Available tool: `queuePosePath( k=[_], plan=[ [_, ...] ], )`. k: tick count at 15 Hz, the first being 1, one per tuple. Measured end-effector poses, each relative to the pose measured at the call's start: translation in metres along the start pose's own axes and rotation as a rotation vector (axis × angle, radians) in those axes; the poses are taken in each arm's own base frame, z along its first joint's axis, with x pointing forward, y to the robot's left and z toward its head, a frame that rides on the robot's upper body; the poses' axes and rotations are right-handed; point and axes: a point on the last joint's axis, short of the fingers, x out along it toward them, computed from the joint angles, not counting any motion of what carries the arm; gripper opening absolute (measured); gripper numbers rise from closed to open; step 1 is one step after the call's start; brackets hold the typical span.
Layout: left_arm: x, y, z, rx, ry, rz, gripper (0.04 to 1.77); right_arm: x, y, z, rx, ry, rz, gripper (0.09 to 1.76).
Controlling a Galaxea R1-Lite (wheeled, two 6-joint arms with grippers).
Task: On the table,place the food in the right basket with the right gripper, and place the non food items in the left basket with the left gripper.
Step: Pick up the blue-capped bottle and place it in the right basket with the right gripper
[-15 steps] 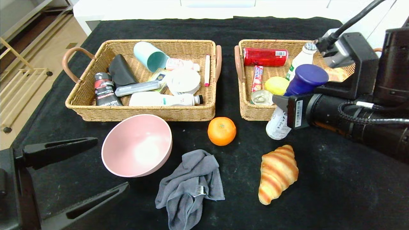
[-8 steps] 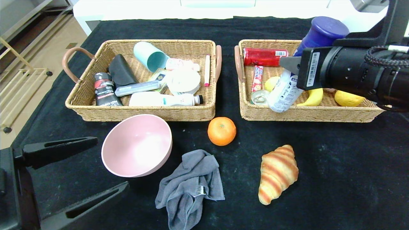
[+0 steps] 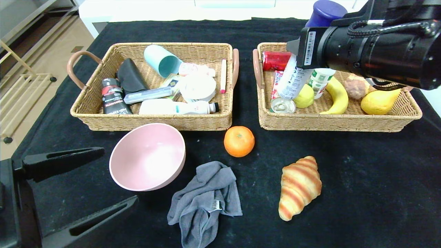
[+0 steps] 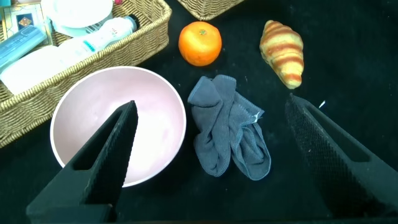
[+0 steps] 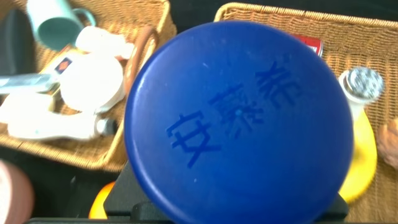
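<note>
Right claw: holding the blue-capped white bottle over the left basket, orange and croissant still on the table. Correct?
Not quite. The right claw holds the white bottle over the right basket, not the left basket; the head view shows this. The orange and croissant are still on the table.

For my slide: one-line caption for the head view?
Right tool holds the white bottle over the right basket.
</note>
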Motion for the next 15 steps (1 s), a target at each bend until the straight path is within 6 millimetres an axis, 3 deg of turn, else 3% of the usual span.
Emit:
queuePosePath(
  k=[6, 15],
  plan=[
    [0.0, 0.0, 0.0, 0.001, 0.0, 0.0, 1.72, 0.043, -0.007, -0.017, 0.01, 0.027, -0.023, 0.84],
    [0.0, 0.0, 0.0, 0.002, 0.001, 0.0, 1.72, 0.065, -0.007, -0.03, 0.012, 0.047, -0.035, 0.89]
  ],
)
